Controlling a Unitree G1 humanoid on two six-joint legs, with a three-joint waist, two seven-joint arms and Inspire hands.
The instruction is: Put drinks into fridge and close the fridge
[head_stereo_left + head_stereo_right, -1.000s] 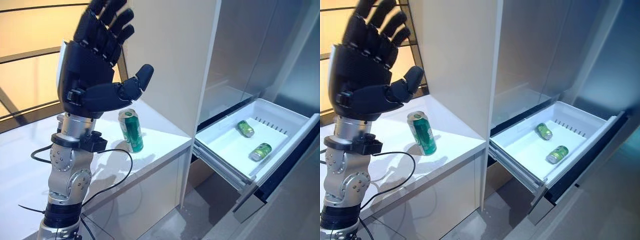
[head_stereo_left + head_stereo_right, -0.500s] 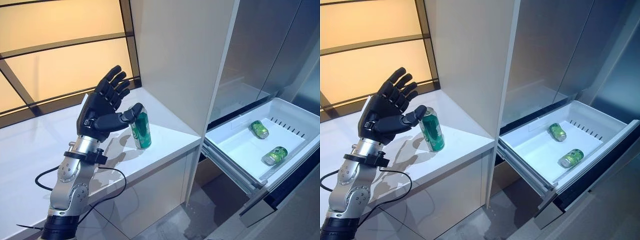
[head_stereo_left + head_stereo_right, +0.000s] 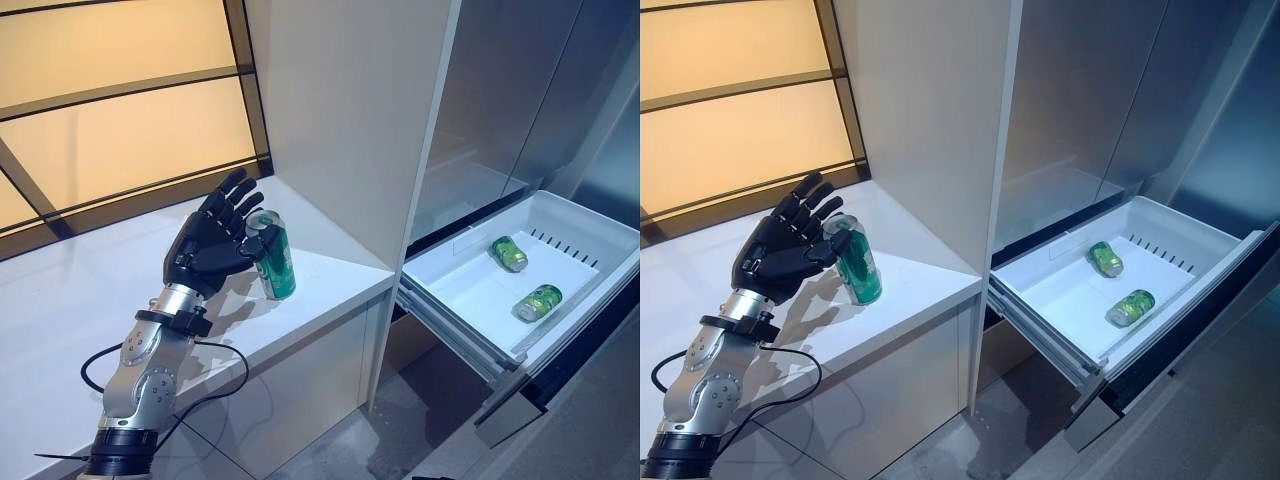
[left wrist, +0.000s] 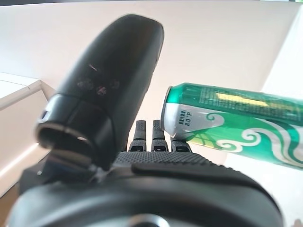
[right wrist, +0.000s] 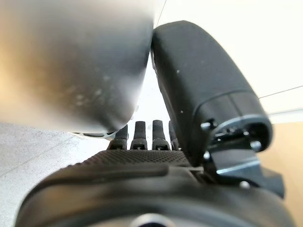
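A green drink can [image 3: 275, 262] stands upright on the white counter [image 3: 70, 310], near its right end. My left hand [image 3: 208, 246] is open right beside it, with the thumb across the can's near side and the straight fingers [image 3: 238, 195] rising behind it. In the left wrist view the can [image 4: 236, 125] lies just past the thumb [image 4: 104, 90]. Two more green cans [image 3: 509, 253] [image 3: 537, 301] lie on their sides in the fridge's pulled-out white drawer [image 3: 445, 262]. My right hand [image 5: 203, 90] shows only in its own wrist view, fingers straight and holding nothing.
A tall white cabinet panel [image 3: 340, 120] stands between the counter and the grey fridge front [image 3: 520, 90]. The drawer's dark front [image 3: 560, 370] juts out over the grey floor [image 3: 400, 420]. Amber window panes [image 3: 110, 120] run behind the counter.
My left hand has come down from high in front of the camera and closed in on the can, its thumb now across the can. The camera has shifted too.
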